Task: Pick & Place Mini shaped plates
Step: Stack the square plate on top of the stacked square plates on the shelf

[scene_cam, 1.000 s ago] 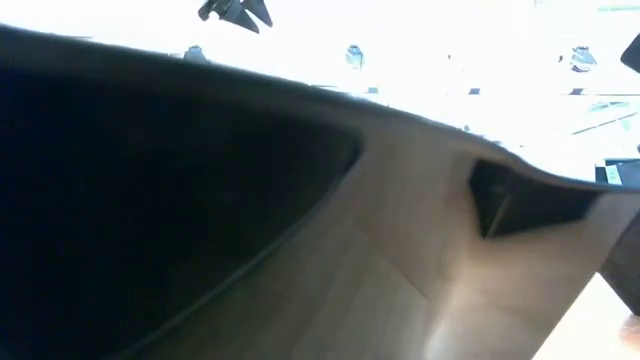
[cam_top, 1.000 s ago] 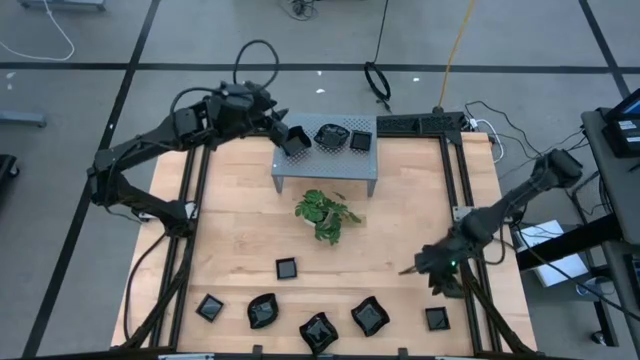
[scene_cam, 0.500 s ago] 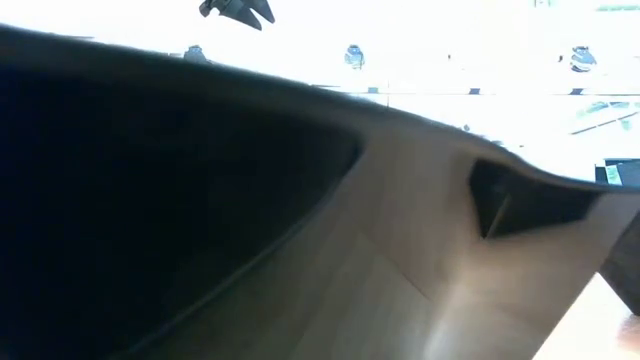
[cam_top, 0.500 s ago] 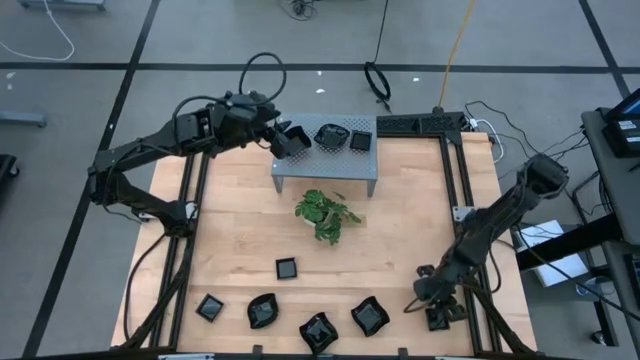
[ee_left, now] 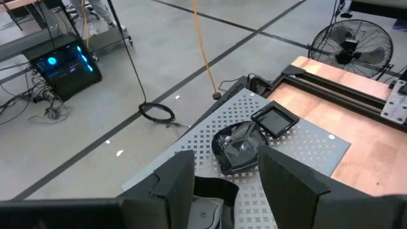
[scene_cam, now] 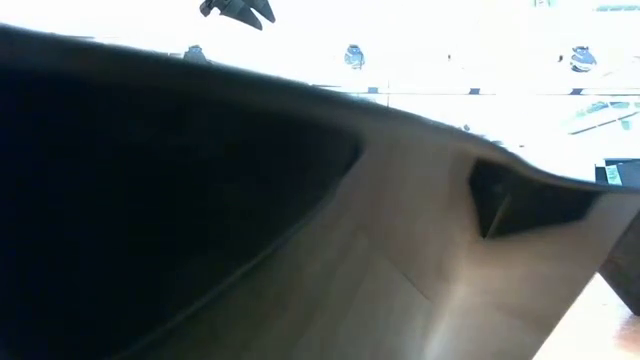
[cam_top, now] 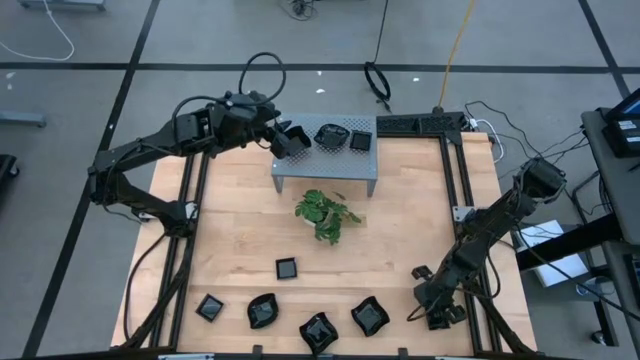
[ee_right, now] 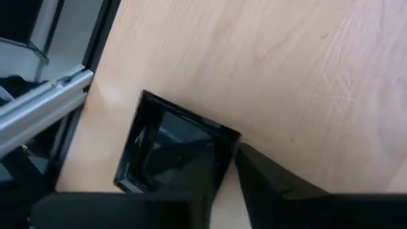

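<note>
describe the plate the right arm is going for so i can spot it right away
Start at the wooden table and go to its front right corner, beside the black frame rail. The small square black plate lies flat there, under the right end effector. In the row of plates along the front edge, it sits at the right end, beside the rail.

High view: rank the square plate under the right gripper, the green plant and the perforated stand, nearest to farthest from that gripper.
From the right gripper:
1. Square plate, directly beneath it at the table's near right corner.
2. Green plant, mid-table.
3. Perforated stand, far edge, by the left gripper.
</note>
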`<state>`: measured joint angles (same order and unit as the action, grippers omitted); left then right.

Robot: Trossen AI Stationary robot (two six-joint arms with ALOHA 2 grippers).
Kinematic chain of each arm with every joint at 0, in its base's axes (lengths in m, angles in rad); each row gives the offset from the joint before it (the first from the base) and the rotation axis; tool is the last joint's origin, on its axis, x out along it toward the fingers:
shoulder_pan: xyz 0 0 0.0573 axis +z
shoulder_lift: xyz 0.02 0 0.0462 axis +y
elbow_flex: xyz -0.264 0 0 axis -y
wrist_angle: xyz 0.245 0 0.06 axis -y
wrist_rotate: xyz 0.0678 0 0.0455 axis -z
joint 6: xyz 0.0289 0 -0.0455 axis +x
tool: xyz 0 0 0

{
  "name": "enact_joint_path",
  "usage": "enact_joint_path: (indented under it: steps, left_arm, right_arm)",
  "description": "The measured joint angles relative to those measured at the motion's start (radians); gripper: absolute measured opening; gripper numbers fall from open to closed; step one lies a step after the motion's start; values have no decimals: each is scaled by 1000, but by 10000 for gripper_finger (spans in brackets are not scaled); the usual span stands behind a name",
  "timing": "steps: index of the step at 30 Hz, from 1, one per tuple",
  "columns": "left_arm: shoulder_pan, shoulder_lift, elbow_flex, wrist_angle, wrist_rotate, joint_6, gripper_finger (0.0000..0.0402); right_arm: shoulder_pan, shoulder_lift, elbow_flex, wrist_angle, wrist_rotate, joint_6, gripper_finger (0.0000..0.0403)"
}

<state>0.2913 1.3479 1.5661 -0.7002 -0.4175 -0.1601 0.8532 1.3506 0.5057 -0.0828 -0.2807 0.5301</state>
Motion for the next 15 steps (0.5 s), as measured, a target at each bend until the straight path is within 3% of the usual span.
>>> enact_joint_path:
  steps: [4,15]
  left_arm:
    - [0,0,0,0,0,0,177]
    - [0,0,0,2,0,-1,177]
  right_arm:
    - [0,0,0,6,-6,-45,8]
    - [-17,-75,0,-32,-11,-87,1]
